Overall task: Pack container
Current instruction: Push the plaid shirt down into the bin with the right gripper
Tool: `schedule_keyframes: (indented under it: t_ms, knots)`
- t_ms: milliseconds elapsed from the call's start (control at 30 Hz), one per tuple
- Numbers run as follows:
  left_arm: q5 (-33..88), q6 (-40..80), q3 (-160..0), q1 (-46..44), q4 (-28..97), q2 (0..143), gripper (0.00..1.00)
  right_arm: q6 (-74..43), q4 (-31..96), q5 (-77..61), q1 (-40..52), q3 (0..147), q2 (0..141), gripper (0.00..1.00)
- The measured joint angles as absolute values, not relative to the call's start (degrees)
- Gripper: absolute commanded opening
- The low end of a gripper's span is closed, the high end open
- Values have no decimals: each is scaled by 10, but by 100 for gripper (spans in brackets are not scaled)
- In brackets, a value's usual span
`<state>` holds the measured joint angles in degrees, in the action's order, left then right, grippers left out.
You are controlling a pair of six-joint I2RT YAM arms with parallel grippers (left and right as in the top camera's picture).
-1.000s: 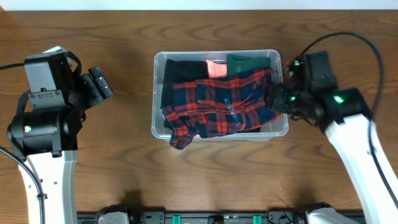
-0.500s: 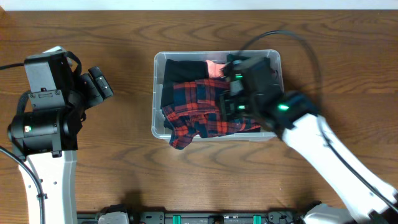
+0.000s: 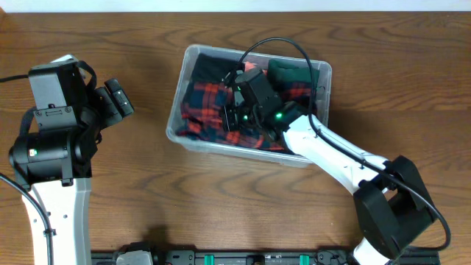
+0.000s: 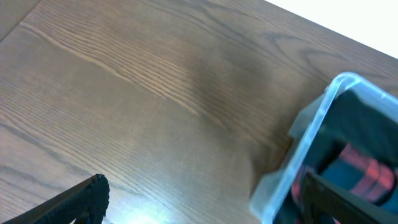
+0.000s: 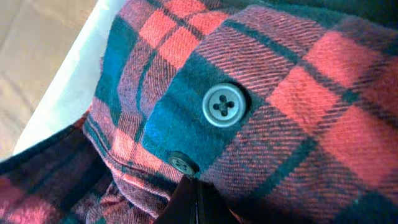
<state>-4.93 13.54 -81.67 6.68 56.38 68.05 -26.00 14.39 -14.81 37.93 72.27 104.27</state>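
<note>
Red-and-navy plaid shirt (image 3: 202, 110) fills the clear plastic container (image 3: 324, 88), askew on the bench (image 3: 147, 191); right end effector (image 3: 234, 116) closed, nose-down in the soft cloth. Left end effector (image 3: 118, 99) hangs open, well apart. Light and slick, the container likely slides; grip its stiff rim.

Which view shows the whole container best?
Overhead: the container shows almost entire, rim and contents. Left wrist catches only one corner; right wrist, only a pale strip, likely its wall, beside the plaid shirt.
</note>
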Motion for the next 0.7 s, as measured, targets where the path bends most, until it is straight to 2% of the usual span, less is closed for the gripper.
schedule_keyframes:
  t_ms: [333, 533, 700]
  knots:
    - [-49, 135, -817, 67, 564, 681, 98, -276, 173, -145, 378, 726, 1045, 1]
    - [-50, 135, -817, 67, 564, 681, 98, -254, 100, -210, 381, 724, 1017, 1]
    - [-49, 135, -817, 67, 564, 681, 98, -236, 64, -209, 408, 726, 980, 1]
